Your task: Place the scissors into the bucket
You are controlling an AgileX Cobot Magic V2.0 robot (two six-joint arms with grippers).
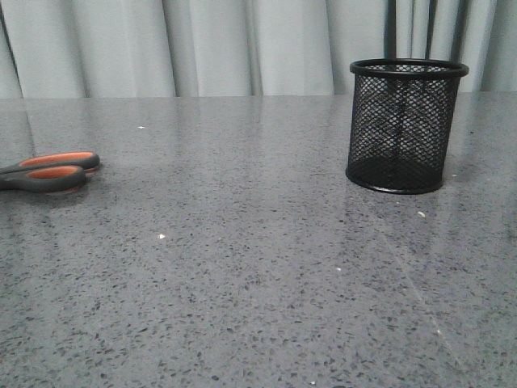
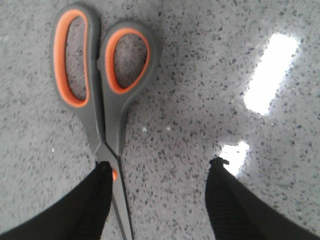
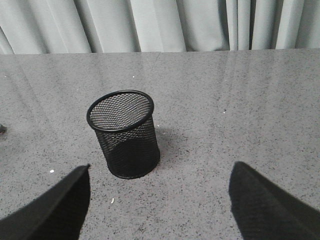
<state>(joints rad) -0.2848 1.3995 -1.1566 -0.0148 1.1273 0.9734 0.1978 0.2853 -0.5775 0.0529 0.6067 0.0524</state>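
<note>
The scissors (image 1: 50, 170), dark grey with orange-lined loops, lie flat at the table's left edge; only the handles show in the front view. In the left wrist view the scissors (image 2: 102, 95) lie closed, with the pivot right at one finger. My left gripper (image 2: 161, 165) is open just above the table, and the blades run under its one finger (image 2: 97, 192). The bucket (image 1: 404, 125), a black mesh cup, stands upright at the right rear. It also shows in the right wrist view (image 3: 125, 135). My right gripper (image 3: 160, 170) is open and empty, well short of the cup.
The grey speckled table (image 1: 242, 283) has small white crumbs (image 1: 161, 236) on it. Grey curtains (image 1: 242, 44) hang behind the far edge. Neither arm shows in the front view.
</note>
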